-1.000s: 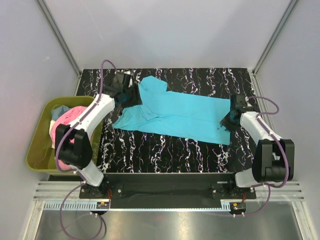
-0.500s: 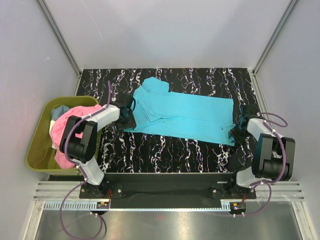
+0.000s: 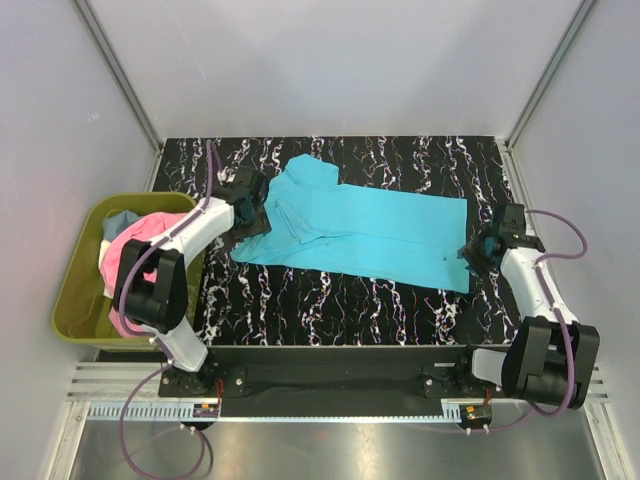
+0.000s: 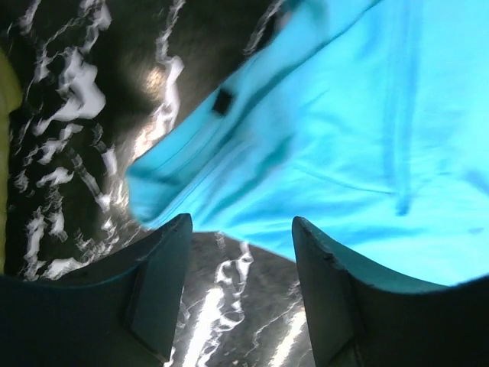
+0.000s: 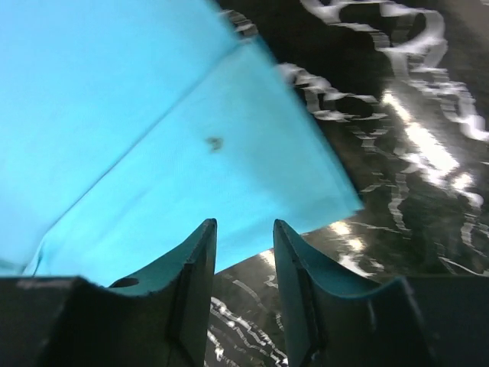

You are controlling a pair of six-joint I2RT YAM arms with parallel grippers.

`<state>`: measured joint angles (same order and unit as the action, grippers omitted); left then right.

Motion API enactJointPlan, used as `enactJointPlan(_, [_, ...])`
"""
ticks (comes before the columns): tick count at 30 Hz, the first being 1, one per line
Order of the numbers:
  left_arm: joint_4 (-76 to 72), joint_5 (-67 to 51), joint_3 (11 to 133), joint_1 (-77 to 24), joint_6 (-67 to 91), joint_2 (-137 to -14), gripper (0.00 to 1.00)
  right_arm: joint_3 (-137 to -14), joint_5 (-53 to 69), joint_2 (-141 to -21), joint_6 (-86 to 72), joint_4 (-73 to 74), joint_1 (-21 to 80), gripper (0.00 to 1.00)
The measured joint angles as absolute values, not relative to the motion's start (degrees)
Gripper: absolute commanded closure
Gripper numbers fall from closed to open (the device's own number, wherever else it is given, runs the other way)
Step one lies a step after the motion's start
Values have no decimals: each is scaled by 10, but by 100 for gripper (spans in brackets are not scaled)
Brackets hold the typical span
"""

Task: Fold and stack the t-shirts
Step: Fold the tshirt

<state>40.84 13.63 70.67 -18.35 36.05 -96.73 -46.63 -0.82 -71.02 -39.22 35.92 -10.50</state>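
Observation:
A turquoise t-shirt (image 3: 370, 232) lies spread flat across the black marbled table, its length running left to right. My left gripper (image 3: 250, 212) is at the shirt's left end. In the left wrist view the gripper (image 4: 241, 222) is open, with only table between its fingers and the shirt's edge (image 4: 321, 153) just ahead. My right gripper (image 3: 480, 250) sits at the shirt's right edge. It (image 5: 244, 223) is open too, and the turquoise hem (image 5: 191, 183) lies just beyond its tips. More t-shirts, a pink one (image 3: 135, 240) and a light blue one (image 3: 120, 222), are heaped in the bin.
An olive-green bin (image 3: 75, 290) stands off the table's left edge, beside the left arm. Grey walls close in the back and both sides. The arm bases and a rail run along the near edge.
Both grippers drew toward the near edge, then came back a little. The turquoise shirt's right end now lies flatter and squarer. Both sets of jaws stand slightly wider.

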Motion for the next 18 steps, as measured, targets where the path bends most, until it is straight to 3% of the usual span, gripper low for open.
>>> enactJointPlan(7, [318,-43,715,-179,328,-980,42,-524,26,-752,-386,318,48,56])
enactJointPlan(10, [295,-86,743,-185,330,-1017,36,-535,27,-762,-388,309,57,56])
enactJointPlan(18, [260,-118,757,-208,373,-1081,41,-540,16,-749,-382,312,57,56])
